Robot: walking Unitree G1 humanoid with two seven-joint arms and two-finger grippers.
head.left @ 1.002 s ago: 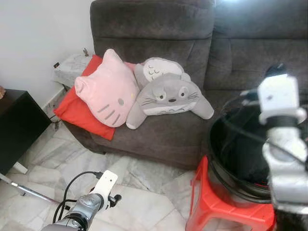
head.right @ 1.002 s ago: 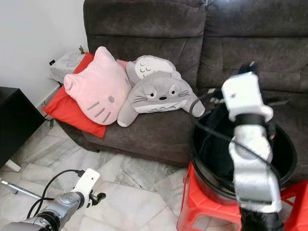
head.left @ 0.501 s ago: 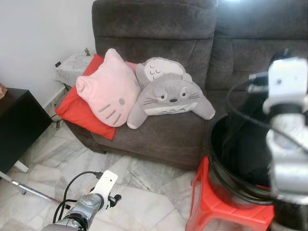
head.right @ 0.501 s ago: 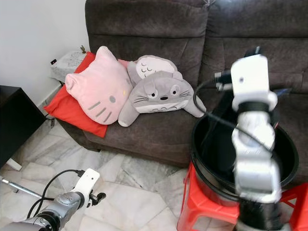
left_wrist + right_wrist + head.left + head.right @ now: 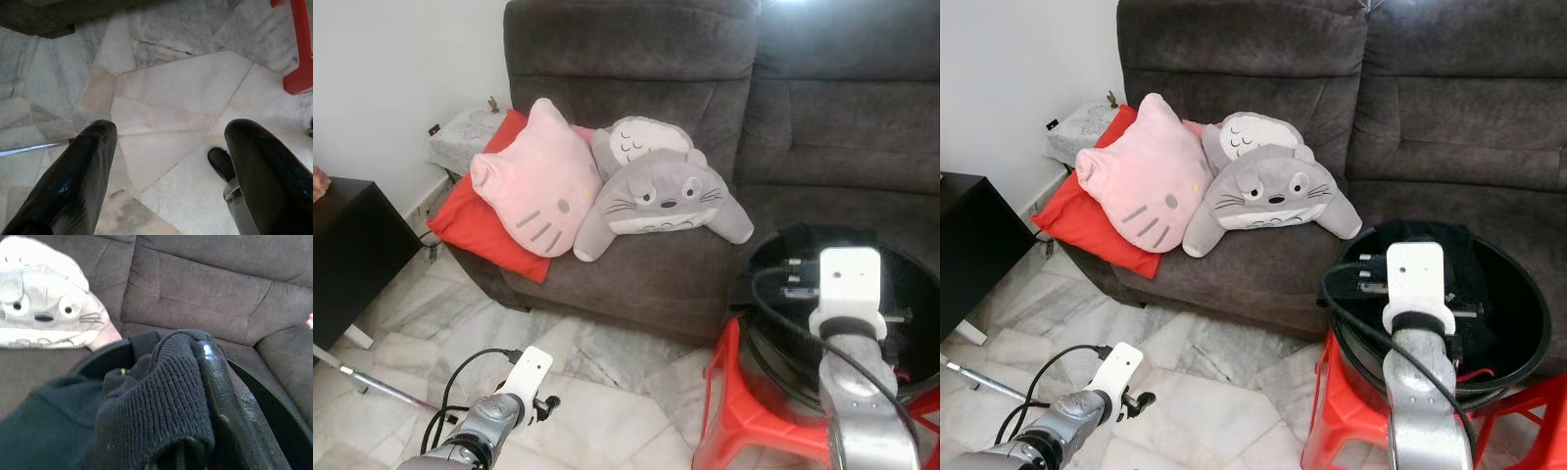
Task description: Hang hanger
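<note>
Right jaws [image 5: 195, 396] pinch dark knit [image 5: 156, 401] over bucket [image 5: 1518, 352]. Left jaws [image 5: 166, 161] spread, idle above floor. Risk: knit slips, drops into bucket; no hanger seen.

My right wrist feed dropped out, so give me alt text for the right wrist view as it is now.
The right claw is shut on a dark knitted garment draped over its black finger, above a black bucket. Behind stand a grey sofa and a grey plush cushion.
</note>
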